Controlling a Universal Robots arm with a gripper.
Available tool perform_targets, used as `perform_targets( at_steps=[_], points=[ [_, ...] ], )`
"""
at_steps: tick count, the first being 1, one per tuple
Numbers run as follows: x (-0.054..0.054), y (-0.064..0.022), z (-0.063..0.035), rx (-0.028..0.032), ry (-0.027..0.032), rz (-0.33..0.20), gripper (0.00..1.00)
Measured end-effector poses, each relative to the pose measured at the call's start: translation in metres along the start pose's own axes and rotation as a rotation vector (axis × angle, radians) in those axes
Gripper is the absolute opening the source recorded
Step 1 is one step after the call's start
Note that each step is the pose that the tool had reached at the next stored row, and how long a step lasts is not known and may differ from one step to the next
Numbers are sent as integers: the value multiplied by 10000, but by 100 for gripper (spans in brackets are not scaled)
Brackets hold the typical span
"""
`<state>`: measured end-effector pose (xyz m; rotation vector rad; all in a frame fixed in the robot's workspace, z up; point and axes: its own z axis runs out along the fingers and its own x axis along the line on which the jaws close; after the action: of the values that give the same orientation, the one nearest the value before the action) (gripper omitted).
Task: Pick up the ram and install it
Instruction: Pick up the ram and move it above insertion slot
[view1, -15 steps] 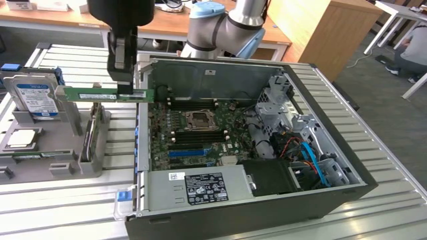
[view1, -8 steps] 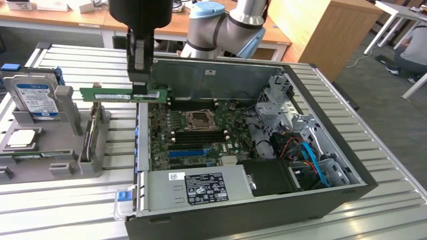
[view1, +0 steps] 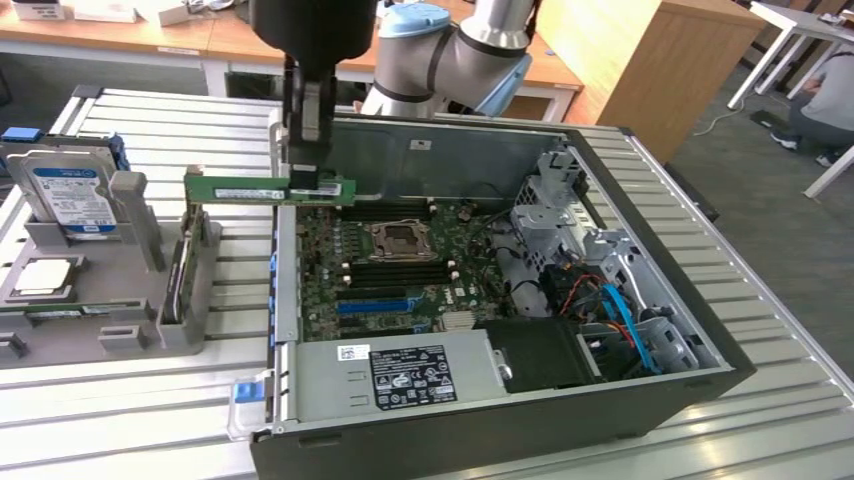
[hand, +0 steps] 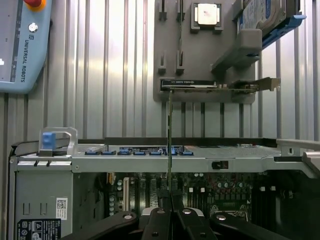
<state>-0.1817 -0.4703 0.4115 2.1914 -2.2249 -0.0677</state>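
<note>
Ext view: gripper (view1: 312, 182) is closed on the ram (view1: 240, 190), pinching it nr one end. Most of the stick juts out from the fingers toward the exterior view's left, held level and on edge, in the air. Directly under the gripper is the side wall of the open PC case (view1: 283, 300). Lower, toward the exterior view's right, lies the motherboard (view1: 387, 285) w/ CPU socket (view1: 400, 241). Past the stick's free end and lower sits the grey holder (view1: 134, 310) w/ hard drive (view1: 74, 200) and processor chip (view1: 44, 277). The ram isn't seated.

Wrist view: ram (hand: 170, 140) shows edge-on, a thin line running straight out from the gripper (hand: 170, 202), w/ both pads shut against its flat faces. Beyond it are the case wall (hand: 150, 163) and then the grey holder (hand: 200, 50); the motherboard (hand: 220, 187) is nr the fingers.

Handling, my read: light, stiff, thin and fragile, so little squeeze is needed. Best hold is on the flat faces or short ends, contact edge left free. An end grip gives the long free part leverage, so it may tilt or slip if bumped.
</note>
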Motion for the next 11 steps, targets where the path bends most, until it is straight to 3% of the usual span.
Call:
perform_targets(
  at_steps=[11],
  points=[
    [-5, -304, -13, 0, 0, -2, 11]
  ],
)
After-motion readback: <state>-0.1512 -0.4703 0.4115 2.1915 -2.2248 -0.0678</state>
